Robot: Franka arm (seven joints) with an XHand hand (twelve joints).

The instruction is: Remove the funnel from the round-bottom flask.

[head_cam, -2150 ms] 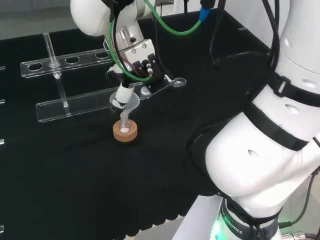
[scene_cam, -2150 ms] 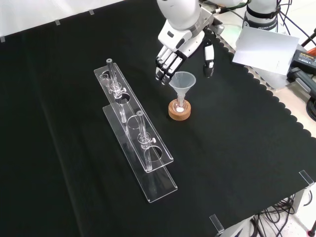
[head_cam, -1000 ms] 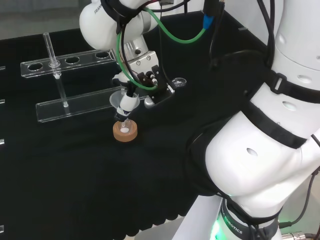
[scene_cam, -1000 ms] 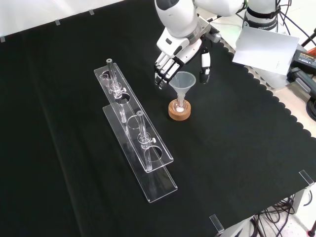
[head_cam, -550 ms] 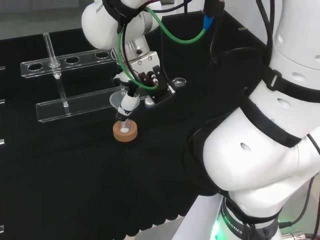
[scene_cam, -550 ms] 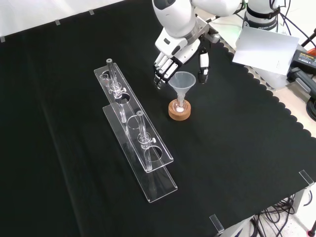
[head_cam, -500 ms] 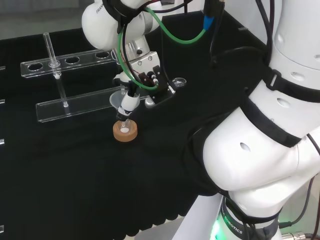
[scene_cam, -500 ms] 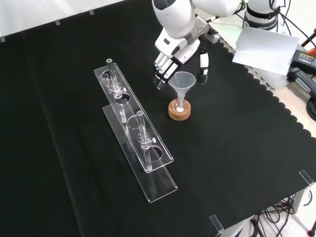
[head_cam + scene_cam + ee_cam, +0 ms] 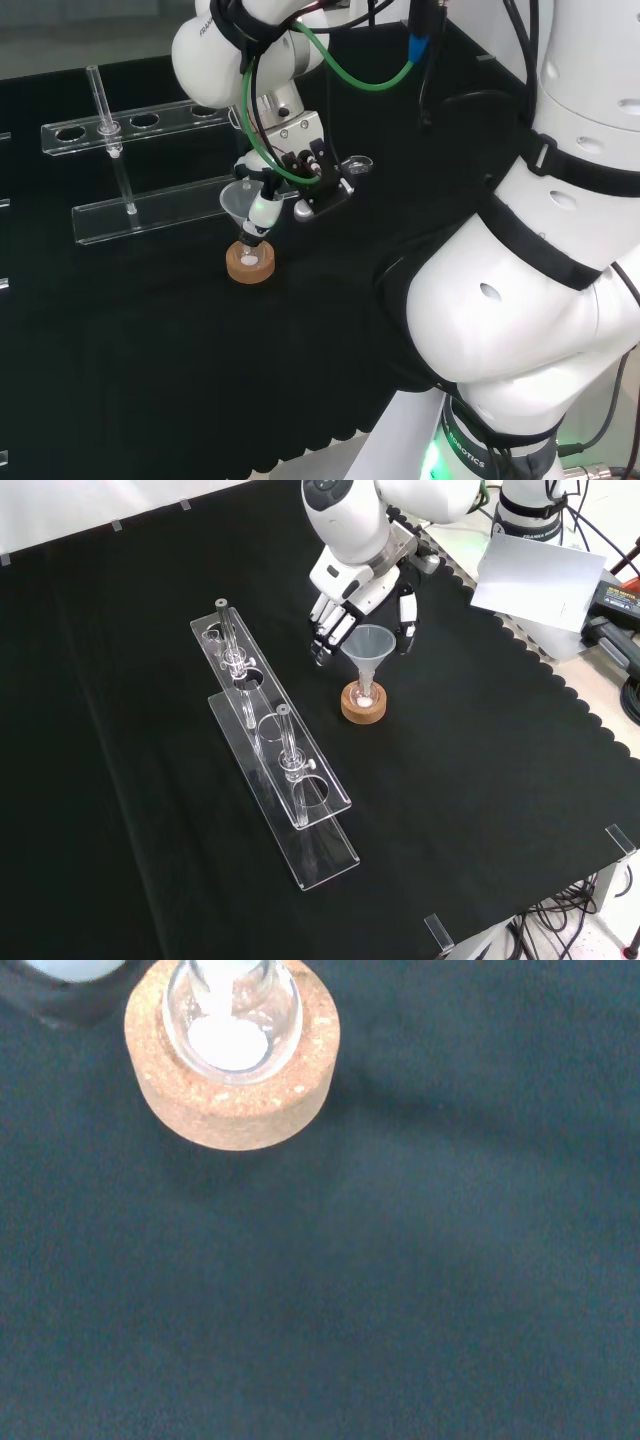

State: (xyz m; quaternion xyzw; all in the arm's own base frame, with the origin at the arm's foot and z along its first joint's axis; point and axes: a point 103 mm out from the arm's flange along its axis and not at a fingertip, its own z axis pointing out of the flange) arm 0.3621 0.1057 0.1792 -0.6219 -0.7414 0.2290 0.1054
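Observation:
A clear funnel [image 9: 370, 641] stands with its stem in a small round-bottom flask [image 9: 231, 1015] that holds some white powder. The flask sits in a cork ring [image 9: 363, 703] on the black cloth. In the head view the funnel [image 9: 236, 200] rises above the cork ring [image 9: 250, 263]. The hand [image 9: 350, 588] hangs just above and behind the funnel's rim. It is open: its fingers [image 9: 325, 632] reach down on the left of the cone and its thumb [image 9: 405, 618] on the right in the front view. I see no contact with the funnel.
A clear two-tier tube rack [image 9: 272, 752] with two glass rods runs left of the flask in the front view; in the head view the rack [image 9: 150, 125] lies farther off. A white sheet [image 9: 535, 575] lies at the bench's scalloped edge.
The hand has swung a little and come lower, so fingers and thumb now straddle the funnel's cone. The funnel, flask and cork ring have not moved.

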